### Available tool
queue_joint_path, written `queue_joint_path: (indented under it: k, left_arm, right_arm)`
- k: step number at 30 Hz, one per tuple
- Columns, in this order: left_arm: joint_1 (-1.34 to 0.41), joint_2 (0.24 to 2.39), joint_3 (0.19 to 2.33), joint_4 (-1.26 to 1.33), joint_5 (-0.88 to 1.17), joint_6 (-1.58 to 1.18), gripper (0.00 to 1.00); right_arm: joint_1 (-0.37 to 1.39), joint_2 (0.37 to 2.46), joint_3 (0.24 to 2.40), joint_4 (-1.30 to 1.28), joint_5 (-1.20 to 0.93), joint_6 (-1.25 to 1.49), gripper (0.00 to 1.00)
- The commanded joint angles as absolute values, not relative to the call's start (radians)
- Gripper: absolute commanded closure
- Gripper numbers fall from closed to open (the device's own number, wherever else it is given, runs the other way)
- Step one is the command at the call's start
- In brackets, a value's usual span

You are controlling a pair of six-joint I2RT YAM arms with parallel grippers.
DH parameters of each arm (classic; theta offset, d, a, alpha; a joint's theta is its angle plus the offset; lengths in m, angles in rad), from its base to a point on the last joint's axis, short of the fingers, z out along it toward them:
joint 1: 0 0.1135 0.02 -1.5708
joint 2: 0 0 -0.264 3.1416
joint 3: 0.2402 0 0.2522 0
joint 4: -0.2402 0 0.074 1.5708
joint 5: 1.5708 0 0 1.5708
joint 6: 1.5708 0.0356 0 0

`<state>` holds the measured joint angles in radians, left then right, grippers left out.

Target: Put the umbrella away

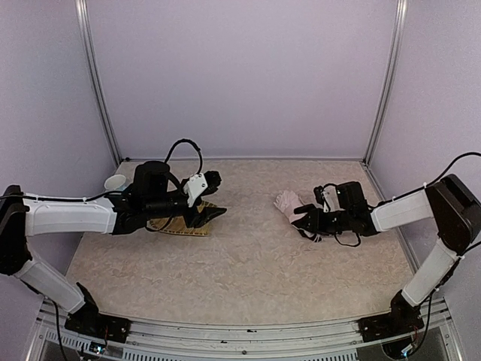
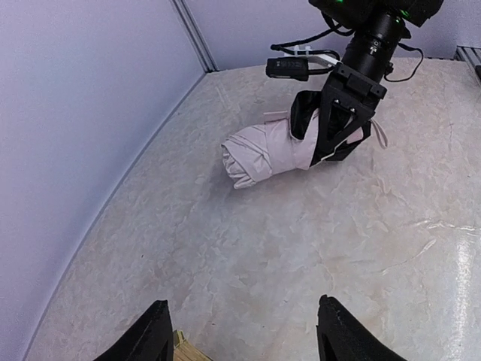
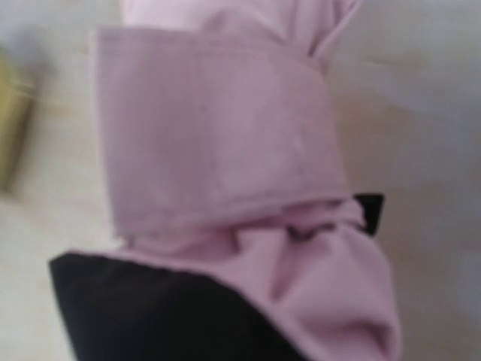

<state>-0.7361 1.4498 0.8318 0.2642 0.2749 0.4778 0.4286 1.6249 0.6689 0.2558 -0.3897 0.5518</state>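
Observation:
The umbrella is folded into a short pale pink bundle lying on the right half of the table. It also shows in the left wrist view and fills the right wrist view, its closure band wrapped round it. My right gripper has a black finger on each side of the bundle's near end and is shut on it. My left gripper is open and empty, hovering over the left half of the table, well apart from the umbrella.
A woven yellow straw mat lies under my left gripper; its corner shows in the left wrist view. A small white round object sits at the far left by the wall. Pale walls with metal posts enclose the table.

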Motion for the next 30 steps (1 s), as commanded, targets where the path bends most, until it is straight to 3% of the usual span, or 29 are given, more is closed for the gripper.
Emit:
queue_joint_path:
  k: [1, 5, 9, 12, 15, 16, 21, 27, 29, 30]
  left_arm:
    - [-0.732, 1.425, 0.805, 0.326, 0.226, 0.438, 0.36]
    - [-0.729, 1.432, 0.780, 0.364, 0.320, 0.434, 0.39]
    - [-0.721, 1.357, 0.659, 0.623, 0.522, 0.425, 0.39]
    - [-0.712, 1.337, 0.567, 0.980, 0.654, 0.356, 0.19]
    - [-0.720, 1.395, 0.650, 1.099, 0.789, 0.219, 0.02]
    - [-0.725, 1.417, 0.686, 1.117, 0.841, 0.180, 0.01]
    - [-0.813, 1.456, 0.725, 1.228, 1.033, 0.181, 0.01]
    - [-0.907, 1.466, 0.806, 0.989, 0.961, 0.392, 0.02]
    - [-0.913, 1.482, 0.827, 1.018, 0.904, 0.361, 0.07]
    - [-0.910, 1.491, 0.833, 1.041, 0.874, 0.343, 0.14]
  right_arm:
    - [0.423, 1.622, 0.729, 0.563, -0.805, 0.693, 1.00]
    - [0.429, 1.593, 0.766, 0.769, -1.128, 0.734, 1.00]
    - [0.470, 1.521, 0.818, 0.630, -1.299, 0.549, 1.00]
    - [0.553, 1.491, 0.853, 0.545, -1.390, 0.425, 1.00]
    - [0.635, 1.496, 0.922, 0.457, -1.460, 0.314, 1.00]
    - [0.654, 1.501, 0.950, 0.422, -1.464, 0.282, 1.00]
    - [0.689, 1.519, 1.052, 0.297, -1.432, 0.193, 1.00]
    - [0.694, 1.567, 1.079, 0.250, -1.408, 0.156, 1.00]
    - [0.701, 1.582, 1.092, 0.201, -1.415, 0.116, 1.00]
    - [0.706, 1.585, 1.098, 0.180, -1.418, 0.097, 1.00]
